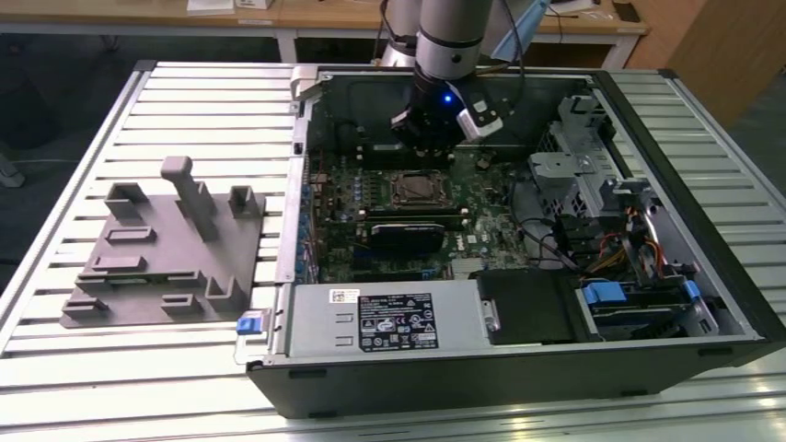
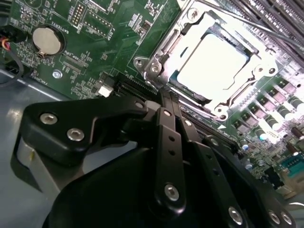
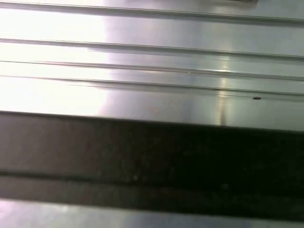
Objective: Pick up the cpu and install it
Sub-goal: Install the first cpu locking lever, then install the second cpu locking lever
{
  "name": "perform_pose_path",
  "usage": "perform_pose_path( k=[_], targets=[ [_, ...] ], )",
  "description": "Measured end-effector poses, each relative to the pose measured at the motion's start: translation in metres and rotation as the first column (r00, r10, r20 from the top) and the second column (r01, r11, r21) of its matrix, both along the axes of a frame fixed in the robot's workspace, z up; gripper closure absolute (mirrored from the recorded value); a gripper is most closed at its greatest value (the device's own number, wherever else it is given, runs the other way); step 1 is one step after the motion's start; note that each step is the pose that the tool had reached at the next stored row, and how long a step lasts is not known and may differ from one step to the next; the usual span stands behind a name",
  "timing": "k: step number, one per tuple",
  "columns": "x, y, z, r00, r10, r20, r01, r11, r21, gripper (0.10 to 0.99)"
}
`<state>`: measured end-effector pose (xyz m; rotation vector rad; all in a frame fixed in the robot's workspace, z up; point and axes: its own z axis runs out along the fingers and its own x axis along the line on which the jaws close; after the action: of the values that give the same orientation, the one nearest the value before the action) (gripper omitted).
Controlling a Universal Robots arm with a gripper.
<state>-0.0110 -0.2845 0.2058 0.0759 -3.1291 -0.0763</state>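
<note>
The tool [image 1: 433,138], fingers closed together and empty, hangs just beside the socket [image 1: 418,191], where the cpu [image 2: 212,63] already sits flat inside its frame, seemingly seated.

Open computer case [image 1: 687,120] on a slatted metal table [image 1: 184,101], green circuit board [image 1: 338,212], grey plastic fixture [image 1: 166,249], silver labelled box [image 1: 381,318], round coin battery [image 2: 46,40]

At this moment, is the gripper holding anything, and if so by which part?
Nothing is held. The gripper is closed on itself above the board, while the cpu already sits in its socket, apart from the fingers.
</note>
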Motion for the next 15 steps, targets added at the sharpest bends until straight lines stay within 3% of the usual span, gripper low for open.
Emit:
perform_pose_path(
  k=[15],
  targets=[
    [0.0001,-0.0045,0.0000,1.0000,0.000,-0.0002,0.000,1.0000,0.000,0.980]
  ],
)
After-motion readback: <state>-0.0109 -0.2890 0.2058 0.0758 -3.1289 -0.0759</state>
